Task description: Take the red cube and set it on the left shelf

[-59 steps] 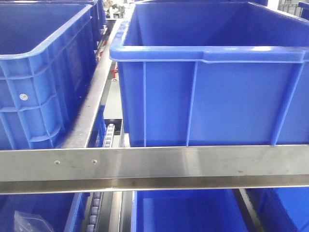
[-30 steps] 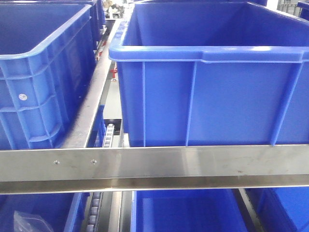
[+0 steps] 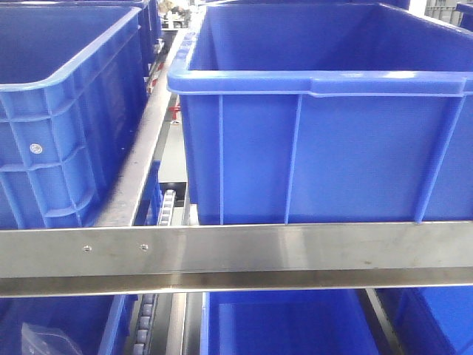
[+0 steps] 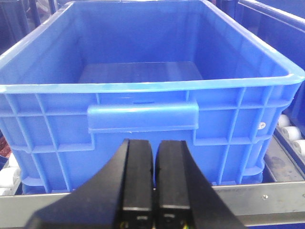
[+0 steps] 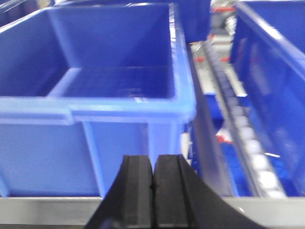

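Observation:
No red cube shows in any view. My left gripper (image 4: 155, 145) is shut and empty, its black fingers together in front of a large blue bin (image 4: 143, 114) whose inside is bare. My right gripper (image 5: 153, 162) is shut and empty, in front of another blue bin (image 5: 95, 100) that also looks bare inside. Neither gripper shows in the front view. The front view shows two blue bins, one at the left (image 3: 59, 111) and one at the centre right (image 3: 325, 126), standing on a shelf behind a steel rail (image 3: 236, 251).
A steel divider with roller track (image 3: 144, 163) runs between the two upper bins. More blue bins (image 3: 288, 325) sit on the level below. In the right wrist view a roller track (image 5: 248, 138) and a further blue bin (image 5: 276, 62) lie to the right.
The front view shifts by only a few pixels between frames; nothing was taken hold of or let go.

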Controlling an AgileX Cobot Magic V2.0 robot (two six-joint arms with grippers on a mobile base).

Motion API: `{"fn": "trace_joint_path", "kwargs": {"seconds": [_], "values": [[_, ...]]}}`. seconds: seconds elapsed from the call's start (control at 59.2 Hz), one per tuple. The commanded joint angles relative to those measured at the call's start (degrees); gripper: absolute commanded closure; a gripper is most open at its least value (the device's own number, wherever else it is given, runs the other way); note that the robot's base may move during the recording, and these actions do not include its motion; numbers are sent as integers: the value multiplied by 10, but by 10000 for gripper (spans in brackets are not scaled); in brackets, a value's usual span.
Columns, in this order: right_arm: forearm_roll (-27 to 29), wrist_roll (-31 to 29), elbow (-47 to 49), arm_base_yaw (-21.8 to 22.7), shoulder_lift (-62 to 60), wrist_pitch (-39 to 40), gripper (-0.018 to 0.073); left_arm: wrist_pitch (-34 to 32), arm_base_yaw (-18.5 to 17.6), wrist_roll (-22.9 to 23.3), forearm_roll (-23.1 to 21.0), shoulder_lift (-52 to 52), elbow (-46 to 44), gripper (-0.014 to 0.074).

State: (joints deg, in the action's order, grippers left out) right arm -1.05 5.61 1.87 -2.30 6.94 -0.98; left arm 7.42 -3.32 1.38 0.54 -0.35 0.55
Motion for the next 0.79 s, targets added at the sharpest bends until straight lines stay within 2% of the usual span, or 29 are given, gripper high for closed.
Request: {"fn": "trace_joint_path", "kwargs": {"seconds": [0.0,0.169,0.777], "values": [[-6,-4,-8,11,-32,53,508,-50,-2,0,-2,-9,13,495],[-6,-4,-26,14,-90,19,508,-50,-2,0,-2,-9,13,495],[-7,-4,-26,14,-88,17,508,-50,-2,0,-2,-9,13,495]]}}
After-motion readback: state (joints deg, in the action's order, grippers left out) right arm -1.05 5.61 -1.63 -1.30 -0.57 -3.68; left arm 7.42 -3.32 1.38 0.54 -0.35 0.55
